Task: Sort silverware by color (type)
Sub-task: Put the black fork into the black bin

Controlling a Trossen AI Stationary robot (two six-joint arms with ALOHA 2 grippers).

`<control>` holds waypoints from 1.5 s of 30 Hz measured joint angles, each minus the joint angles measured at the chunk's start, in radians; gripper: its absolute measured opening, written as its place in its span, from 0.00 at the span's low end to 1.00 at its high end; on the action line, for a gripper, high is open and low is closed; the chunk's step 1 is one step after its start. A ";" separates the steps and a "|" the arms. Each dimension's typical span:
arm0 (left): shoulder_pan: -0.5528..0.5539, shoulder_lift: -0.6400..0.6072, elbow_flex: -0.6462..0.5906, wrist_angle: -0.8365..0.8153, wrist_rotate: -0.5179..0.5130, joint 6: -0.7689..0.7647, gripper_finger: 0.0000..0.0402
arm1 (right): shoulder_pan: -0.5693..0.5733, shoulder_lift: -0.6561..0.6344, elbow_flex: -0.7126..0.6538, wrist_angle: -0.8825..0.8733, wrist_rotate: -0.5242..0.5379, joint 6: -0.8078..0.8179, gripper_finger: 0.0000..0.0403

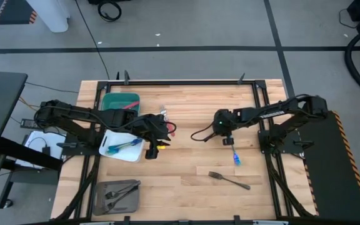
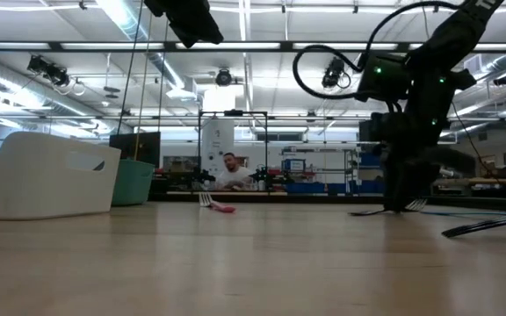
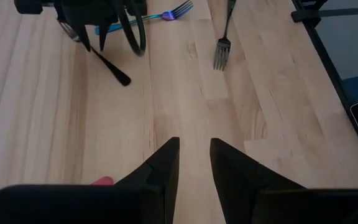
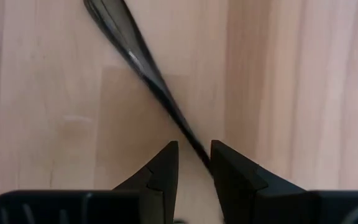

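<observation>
Where the right tool [image 4: 194,149] sits low over the middle of the counter [image 1: 192,106], its fingers are open over the thin neck of a dark utensil [image 4: 143,65]. The handle of the piece slants away ahead of the fingers and lies flat on the wood. That utensil's long axis crosses the tool's gap at an angle, so the pinch would be near the middle.

The grey bin [image 1: 99,187], where the all-dark pieces lie, is at the near left corner, well apart from this tool and on the other arm's side. The way there is open wood. A blue-handled fork [image 1: 235,157] lies just beside the right tool, and a dark fork [image 1: 229,180] lies nearer the front edge.

The left tool [image 3: 194,149] hangs nearly closed with nothing between its fingers, beside the white bin [image 1: 108,139]. A red-handled piece [image 3: 102,181] is close by it.
</observation>
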 joint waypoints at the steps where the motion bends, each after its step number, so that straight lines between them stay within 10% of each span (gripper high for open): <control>1: 0.000 0.000 0.000 0.000 0.000 0.000 0.25 | 0.000 0.012 0.000 0.000 0.000 0.000 0.26; 45: 0.000 -0.002 0.000 0.014 0.000 0.034 0.25 | -0.040 -0.056 -0.002 0.141 0.113 0.224 0.01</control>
